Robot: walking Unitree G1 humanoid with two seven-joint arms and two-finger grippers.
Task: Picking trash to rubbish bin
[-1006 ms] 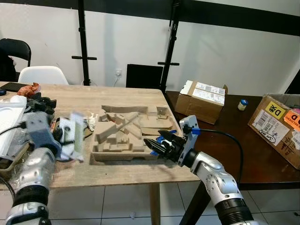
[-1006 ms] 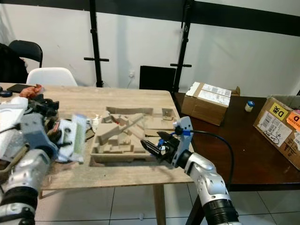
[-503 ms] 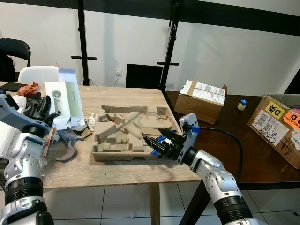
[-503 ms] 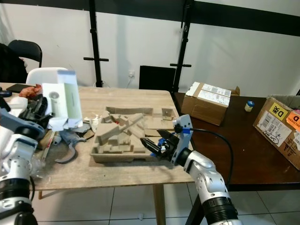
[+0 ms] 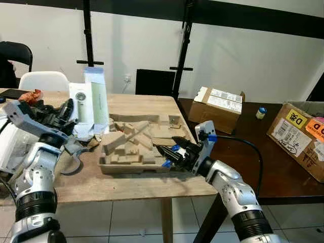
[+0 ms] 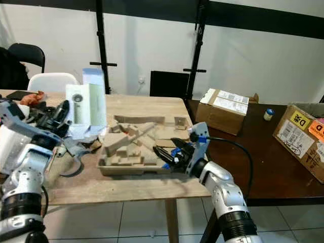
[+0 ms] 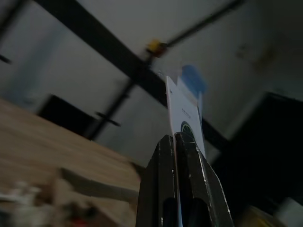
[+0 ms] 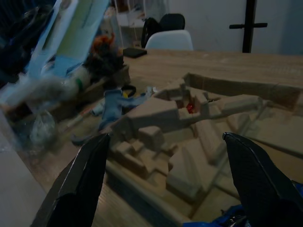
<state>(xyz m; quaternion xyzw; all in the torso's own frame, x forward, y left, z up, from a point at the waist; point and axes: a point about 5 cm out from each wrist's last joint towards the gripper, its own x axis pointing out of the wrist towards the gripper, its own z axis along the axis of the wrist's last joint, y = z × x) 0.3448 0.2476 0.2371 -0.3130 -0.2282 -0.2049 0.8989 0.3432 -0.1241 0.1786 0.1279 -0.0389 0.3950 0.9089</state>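
My left gripper (image 5: 70, 108) is raised over the left part of the wooden table (image 5: 126, 185), shut on a flat white and green carton (image 5: 91, 101) that stands upright. Along the left wrist view its fingers (image 7: 165, 156) pinch the carton's edge (image 7: 187, 118). A brown moulded pulp tray (image 5: 132, 147) lies in the middle of the table. My right gripper (image 5: 163, 156) is open at the tray's near right corner, close above it. The right wrist view looks over the tray (image 8: 189, 156) between its spread fingers (image 8: 83, 184).
Clutter of wrappers, black parts and a blue strip (image 5: 71, 157) covers the table's left side. Cardboard boxes (image 5: 216, 109) (image 5: 301, 139) sit on a dark table to the right. A white chair (image 5: 43, 81) and black stands (image 5: 90, 45) are behind.
My left arm has lifted the carton from low at the table's near edge up and to the right, turning it upright. My right gripper has stayed at the tray's corner.
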